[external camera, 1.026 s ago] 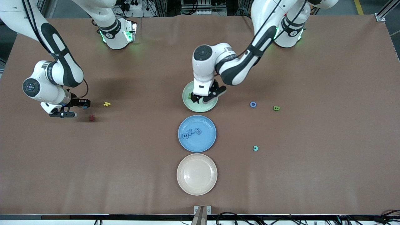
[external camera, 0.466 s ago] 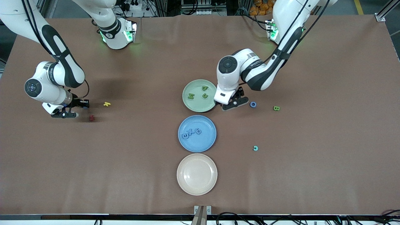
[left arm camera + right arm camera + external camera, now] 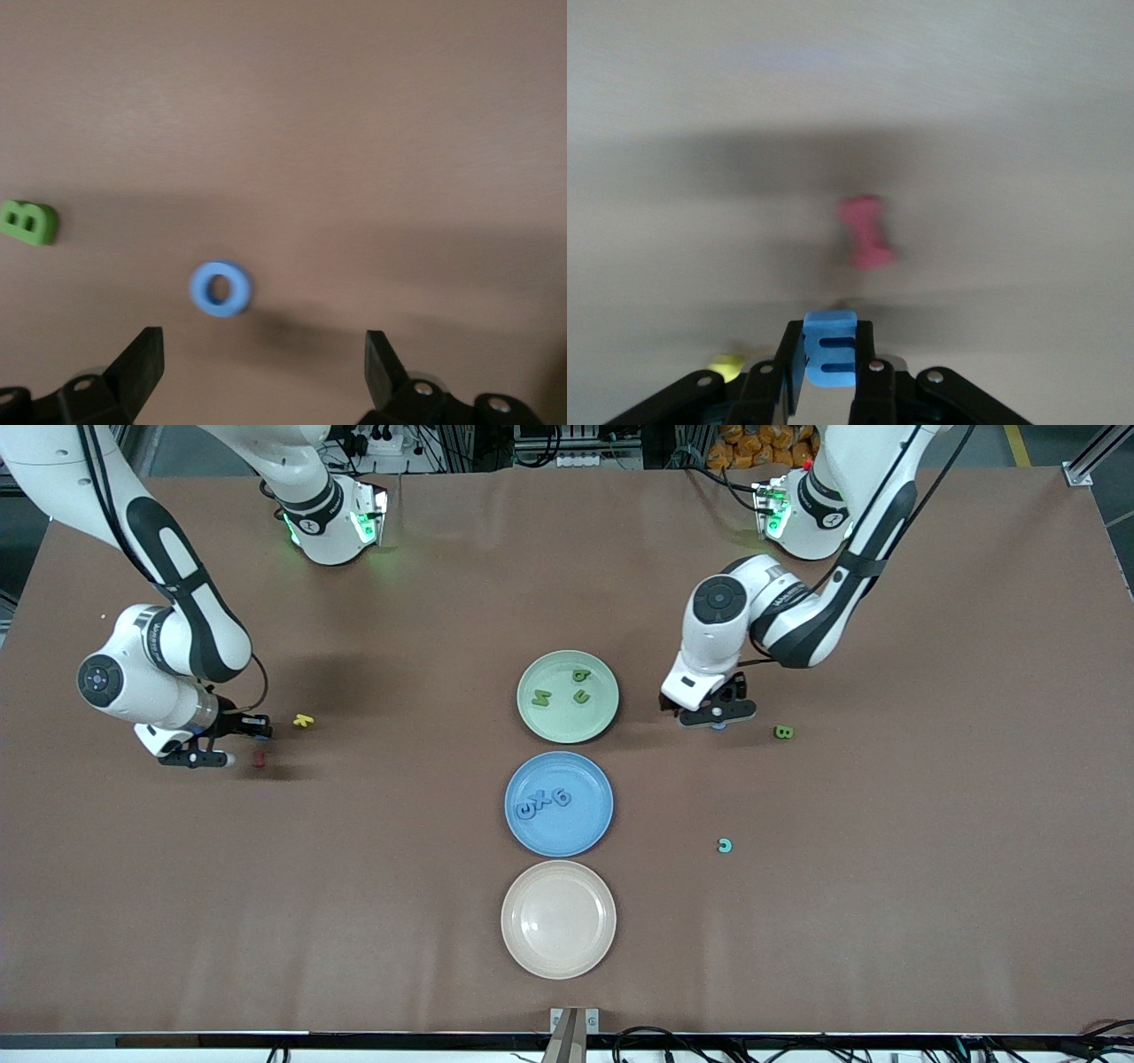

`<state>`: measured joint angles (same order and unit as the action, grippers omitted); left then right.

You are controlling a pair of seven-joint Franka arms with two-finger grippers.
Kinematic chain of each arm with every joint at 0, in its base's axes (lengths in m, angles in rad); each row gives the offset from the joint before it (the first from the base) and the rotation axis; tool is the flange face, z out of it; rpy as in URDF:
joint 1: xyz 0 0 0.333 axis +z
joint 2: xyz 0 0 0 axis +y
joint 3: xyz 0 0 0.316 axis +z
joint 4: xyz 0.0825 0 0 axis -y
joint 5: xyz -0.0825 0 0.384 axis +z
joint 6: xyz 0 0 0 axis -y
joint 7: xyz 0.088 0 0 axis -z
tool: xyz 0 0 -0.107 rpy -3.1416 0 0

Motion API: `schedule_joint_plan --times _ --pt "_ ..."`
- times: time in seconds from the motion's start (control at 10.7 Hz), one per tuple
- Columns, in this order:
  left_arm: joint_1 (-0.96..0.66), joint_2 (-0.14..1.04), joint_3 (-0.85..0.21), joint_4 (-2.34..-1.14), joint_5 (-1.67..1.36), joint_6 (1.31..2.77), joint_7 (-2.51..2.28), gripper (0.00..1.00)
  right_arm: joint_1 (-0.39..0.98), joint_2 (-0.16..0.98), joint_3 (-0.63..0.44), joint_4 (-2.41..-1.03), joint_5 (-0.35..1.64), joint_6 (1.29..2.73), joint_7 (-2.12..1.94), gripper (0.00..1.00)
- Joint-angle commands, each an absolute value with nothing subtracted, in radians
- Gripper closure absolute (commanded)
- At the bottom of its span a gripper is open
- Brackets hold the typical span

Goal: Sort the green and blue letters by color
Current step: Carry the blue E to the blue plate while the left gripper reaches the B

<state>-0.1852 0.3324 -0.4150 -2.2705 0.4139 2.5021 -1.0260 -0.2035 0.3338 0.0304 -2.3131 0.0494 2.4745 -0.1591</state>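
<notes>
Three green letters (image 3: 560, 693) are seen in the green plate (image 3: 602, 717) and three blue letters (image 3: 544, 801) in the blue plate (image 3: 532, 837) beside it. A blue ring (image 3: 220, 289) is straddled by the left gripper (image 3: 713, 716), jaws wide and empty; a green B (image 3: 783, 732) and a teal piece (image 3: 725, 845) are near. A blue letter (image 3: 831, 348) is clamped in the right gripper (image 3: 232, 741), above a red piece (image 3: 866, 233).

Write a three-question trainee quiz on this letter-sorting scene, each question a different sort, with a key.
1. True or false: the right gripper is shut on a blue letter.
2. Which piece lies under the open left gripper?
A. the blue ring
B. the green B
C. the teal piece
3. Fill in: the green plate holds ___ green letters.

Key: 1 true; 2 A; 3 three. The right gripper hangs over the table near the dark red piece; the blue plate already holds blue letters, and the beige plate holds none.
</notes>
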Motion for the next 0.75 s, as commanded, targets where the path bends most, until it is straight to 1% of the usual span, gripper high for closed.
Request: schedule_joint_plan --times 0.0,0.09,0.28,0.37,0.47,0.65 --pt "-0.066 0.272 -0.431 -2.364 0.446 2.533 -0.841 0.00 -0.073 0.301 0.029 -2.228 0.208 2.366 -0.019 1.00" --pt "-0.034 0.252 -0.431 -2.393 0.446 2.551 -0.772 0.00 0.016 0.308 0.031 -2.200 0.222 2.365 0.120 1.00" --pt "0.041 0.223 -0.430 -2.480 0.446 2.675 -0.654 0.00 0.165 0.343 0.031 -2.113 0.291 2.371 0.364 1.00" --pt "0.067 0.221 -0.430 -2.508 0.451 2.724 -0.608 0.00 0.264 0.377 0.032 -2.050 0.370 2.382 0.443 1.00" --pt "0.107 0.222 -0.430 -2.516 0.487 2.733 -0.583 0.00 0.343 0.421 0.031 -1.977 0.420 2.405 0.539 1.00" --pt "0.149 0.239 -0.430 -2.522 0.579 2.737 -0.580 0.00 0.446 0.552 0.040 -1.782 0.410 2.431 0.758 1.00"
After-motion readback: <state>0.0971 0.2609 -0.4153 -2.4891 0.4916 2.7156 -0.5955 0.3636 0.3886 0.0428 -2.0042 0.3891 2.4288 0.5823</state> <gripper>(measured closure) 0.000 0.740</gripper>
